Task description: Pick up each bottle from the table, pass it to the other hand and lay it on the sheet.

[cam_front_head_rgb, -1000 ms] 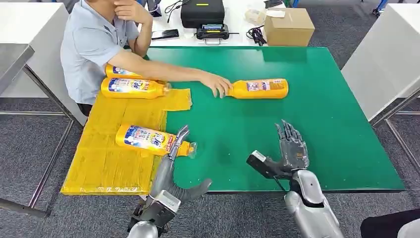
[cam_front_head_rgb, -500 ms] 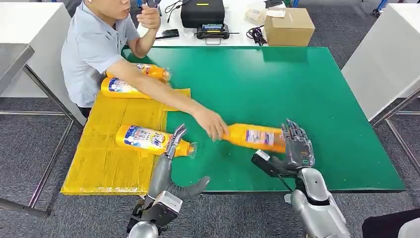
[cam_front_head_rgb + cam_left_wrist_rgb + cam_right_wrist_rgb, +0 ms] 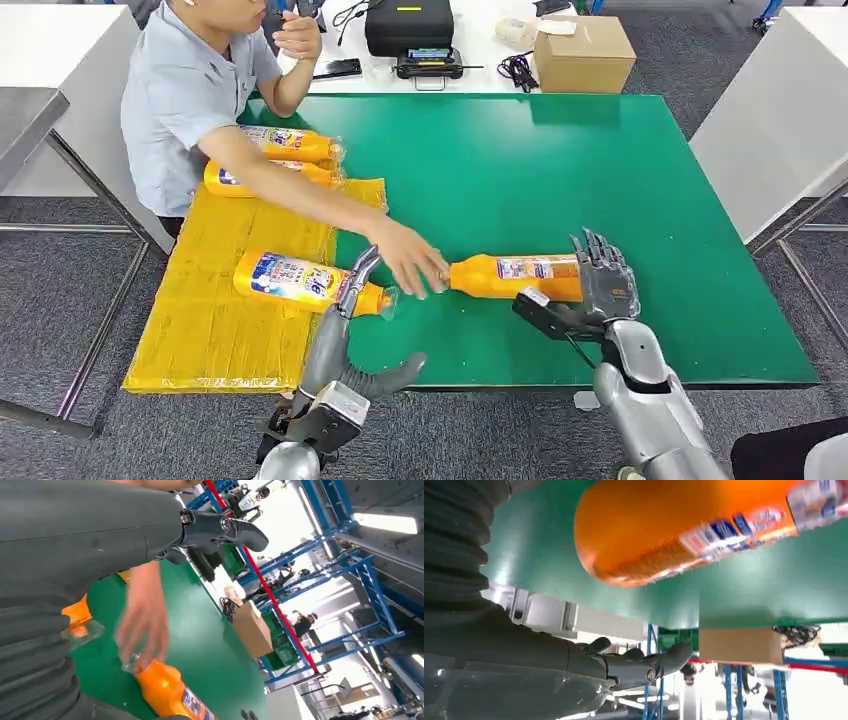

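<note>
Orange plastic bottle [image 3: 515, 277], slid by the person's hand [image 3: 410, 258] within 1 second, now lies on my green table [image 3: 640, 180], seemingly touching my open, empty right hand [image 3: 598, 290], ready for pickup.

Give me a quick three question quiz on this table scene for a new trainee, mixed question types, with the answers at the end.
1. True or false: the bottle by the right hand stands upright.
2. How many bottles touch the yellow sheet?
3. Who holds the neck of the bottle on the green table? A) left hand B) the person's hand C) nobody

Key: 1 false, it lies on its side. 2 three. 3 B.
</note>
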Tool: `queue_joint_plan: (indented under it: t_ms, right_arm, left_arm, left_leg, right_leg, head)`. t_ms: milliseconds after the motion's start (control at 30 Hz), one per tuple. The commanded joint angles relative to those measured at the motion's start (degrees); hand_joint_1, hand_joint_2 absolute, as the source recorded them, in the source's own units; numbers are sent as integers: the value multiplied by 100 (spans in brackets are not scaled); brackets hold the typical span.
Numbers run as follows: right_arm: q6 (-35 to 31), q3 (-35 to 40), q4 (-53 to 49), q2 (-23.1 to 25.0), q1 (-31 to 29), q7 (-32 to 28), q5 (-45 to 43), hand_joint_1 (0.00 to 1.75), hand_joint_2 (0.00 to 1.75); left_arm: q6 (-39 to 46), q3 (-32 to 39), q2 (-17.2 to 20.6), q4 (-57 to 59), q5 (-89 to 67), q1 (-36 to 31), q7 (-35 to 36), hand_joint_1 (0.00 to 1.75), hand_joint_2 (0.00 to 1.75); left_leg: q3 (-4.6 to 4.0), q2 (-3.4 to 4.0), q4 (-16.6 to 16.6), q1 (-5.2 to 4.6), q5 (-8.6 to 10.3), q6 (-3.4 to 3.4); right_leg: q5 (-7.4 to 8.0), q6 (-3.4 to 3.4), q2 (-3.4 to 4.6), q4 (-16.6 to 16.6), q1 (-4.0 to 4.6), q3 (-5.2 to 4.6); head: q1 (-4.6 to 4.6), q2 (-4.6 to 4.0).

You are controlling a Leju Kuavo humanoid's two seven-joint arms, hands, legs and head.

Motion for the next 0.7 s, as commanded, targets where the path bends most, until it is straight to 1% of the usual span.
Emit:
queue_joint_plan:
  t_ms: [33,67,100,233,267,333,433,500,533,567,600,633,700]
  right_arm:
    - [286,274,1712,339,-1015,-168,-219,0,175]
    - [286,274,1712,339,-1015,-168,-219,0,175]
    - [332,362,1973,353,-1147,-189,-170,0,175]
    - [338,366,1994,363,-1174,-189,-171,0,175]
    - [338,366,1994,363,-1174,-189,-171,0,175]
    - [338,366,1994,363,-1174,-189,-171,0,175]
    - [336,446,2231,402,-1327,-216,-138,0,175]
    - [315,483,2378,461,-1422,-255,-142,0,175]
    - [320,485,2458,510,-1467,-314,-196,0,175]
    - [318,521,2495,526,-1483,-326,-181,0,175]
    - [370,542,2563,568,-1514,-320,-209,0,175]
    - [402,554,2600,585,-1529,-300,-222,0,175]
    - [657,688,2764,584,-1627,-140,-204,0,175]
  left_arm:
    - [-138,-260,76,551,164,-460,25,0,175]
    - [-138,-260,76,551,164,-460,25,0,175]
    - [-153,-279,80,586,209,-476,12,0,175]
    - [-155,-284,76,588,209,-484,12,0,175]
    - [-155,-284,76,588,209,-484,12,0,175]
    - [-155,-284,76,588,209,-484,12,0,175]
    - [-170,-311,79,632,254,-523,4,0,175]
    - [-176,-334,78,664,267,-544,-2,0,175]
    - [-164,-345,74,671,282,-556,-15,0,175]
    - [-157,-350,74,674,290,-558,-20,0,175]
    - [-153,-360,74,679,304,-573,-24,0,175]
    - [-149,-365,74,686,312,-580,-25,0,175]
    - [-141,-384,70,720,332,-619,-21,0,175]
  left_leg:
    - [23,20,-4,5,-5,-9]
    - [35,25,-6,8,-9,-13]
    - [27,19,-5,6,-6,-11]
    - [19,12,-4,4,-3,-8]
    - [33,18,0,6,-12,-12]
    - [20,9,-3,4,-5,-9]
    - [34,14,-1,7,-11,-13]
    - [14,13,-1,2,-3,-7]
    - [27,19,1,5,-9,-12]
    - [10,10,-2,1,-1,-6]
    - [28,22,0,7,-9,-14]
    - [16,15,-1,3,-4,-8]
    - [35,21,-2,8,-11,-15]
  right_leg:
    - [1,-11,17,-7,6,18]
    - [-1,-16,21,-9,9,29]
    - [0,-13,15,-7,7,22]
    - [-2,-9,10,-4,4,15]
    - [-8,-15,13,-1,8,28]
    - [-3,-11,7,-4,5,18]
    - [-8,-16,10,-3,8,31]
    - [0,-9,11,-1,3,11]
    - [-5,-15,15,1,6,22]
    - [1,-8,9,-2,2,7]
    - [-3,-17,18,-2,8,24]
    - [0,-10,12,-2,4,12]
    - [-6,-19,16,-3,9,30]
  head:
    - [0,0]
    - [-2,0]
    - [0,0]
    - [-2,0]
    - [0,0]
    - [0,0]
    - [-2,0]
    - [0,0]
    - [0,0]
    - [0,0]
    - [0,0]
    - [0,0]
    - [0,0]
